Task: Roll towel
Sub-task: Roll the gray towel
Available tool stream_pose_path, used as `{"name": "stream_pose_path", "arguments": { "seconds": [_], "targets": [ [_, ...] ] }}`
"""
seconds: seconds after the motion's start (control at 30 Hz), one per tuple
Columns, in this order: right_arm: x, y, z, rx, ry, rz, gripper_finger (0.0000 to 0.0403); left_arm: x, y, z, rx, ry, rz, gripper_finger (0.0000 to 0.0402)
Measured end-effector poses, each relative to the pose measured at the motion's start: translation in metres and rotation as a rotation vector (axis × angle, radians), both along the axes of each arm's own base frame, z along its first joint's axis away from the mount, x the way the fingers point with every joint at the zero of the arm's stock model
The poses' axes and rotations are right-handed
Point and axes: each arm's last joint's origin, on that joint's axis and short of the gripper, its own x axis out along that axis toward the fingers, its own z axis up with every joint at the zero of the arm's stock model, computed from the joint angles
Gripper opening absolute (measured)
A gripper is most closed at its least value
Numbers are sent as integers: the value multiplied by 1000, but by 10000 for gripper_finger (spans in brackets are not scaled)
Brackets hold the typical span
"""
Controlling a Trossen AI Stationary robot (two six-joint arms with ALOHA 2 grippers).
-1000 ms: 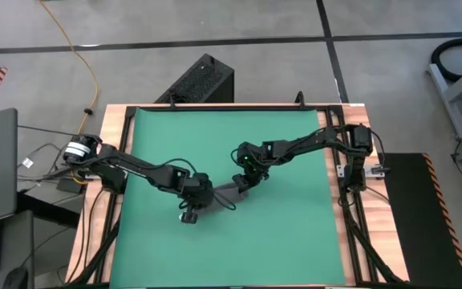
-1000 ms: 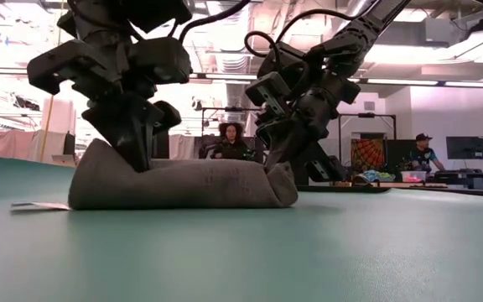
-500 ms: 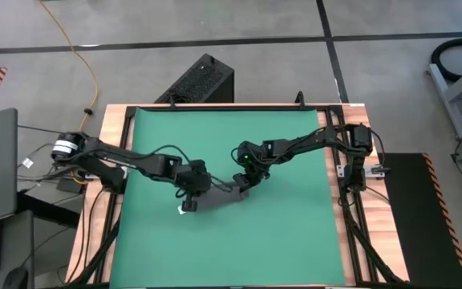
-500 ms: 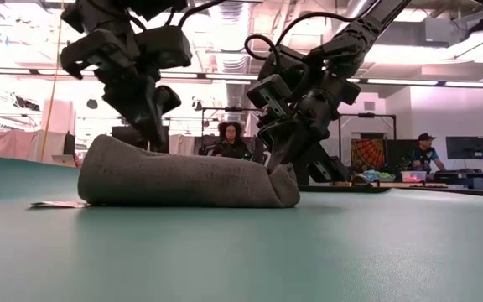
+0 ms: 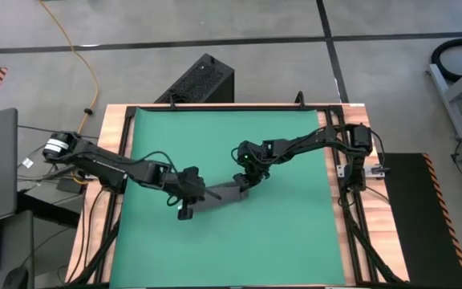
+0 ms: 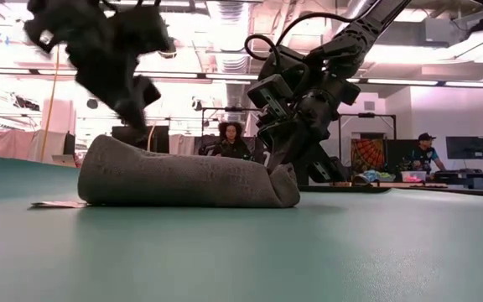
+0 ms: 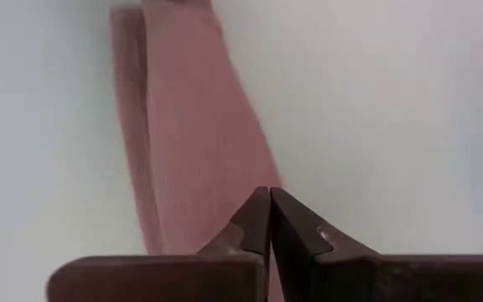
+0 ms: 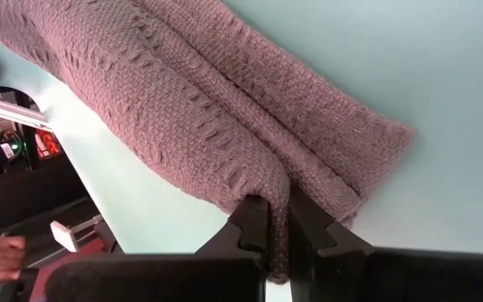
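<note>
The dark grey towel (image 6: 183, 180) lies as a long roll on the green mat (image 5: 279, 233), its small white tag (image 6: 55, 204) flat on the mat at its left end. My left gripper (image 6: 135, 117) hovers shut just above the roll's left end, touching nothing. In its wrist view the closed fingertips (image 7: 269, 200) point at the towel (image 7: 183, 126). My right gripper (image 6: 285, 159) is shut on the roll's right end (image 5: 245, 186). My right gripper pinches a raised fold of the towel (image 8: 277, 186) between its two fingers, close to the roll's right end. The fingers slant down from the far right. The roll lies along the mat, and only the pinched fold stands slightly raised.
The mat covers most of the wooden table (image 5: 111, 128), with open mat on the near and far sides of the roll. A black box (image 5: 199, 80) stands behind the far edge. People sit in the room beyond (image 6: 231, 143).
My left gripper has risen off the towel's left end, tipping as it went and staying shut. The freed left end has rounded up and shifted slightly right. The right end has stayed in place.
</note>
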Motion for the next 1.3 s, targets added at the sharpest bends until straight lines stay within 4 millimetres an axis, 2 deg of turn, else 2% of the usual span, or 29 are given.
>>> {"name": "stream_pose_path", "arguments": {
  "seconds": [0.2,0.43,0.63,0.9,1.07,1.3],
  "targets": [
    [0,0,0,7,3,-3,32,-12,6,-24,69,41,30,0],
    [0,0,0,17,9,-17,35,-28,18,-55,37,81,57,0],
    [1,0,2,10,-9,-13,43,-38,24,-71,-6,82,77,0],
    [0,-3,19,-34,-70,-45,71,-43,27,-77,-21,89,78,0],
    [-3,-9,28,-58,-99,-55,76,-43,28,-78,5,89,50,0],
    [-10,-14,26,-91,-35,-63,77,-43,28,-78,12,88,51,0]
  ]
}}
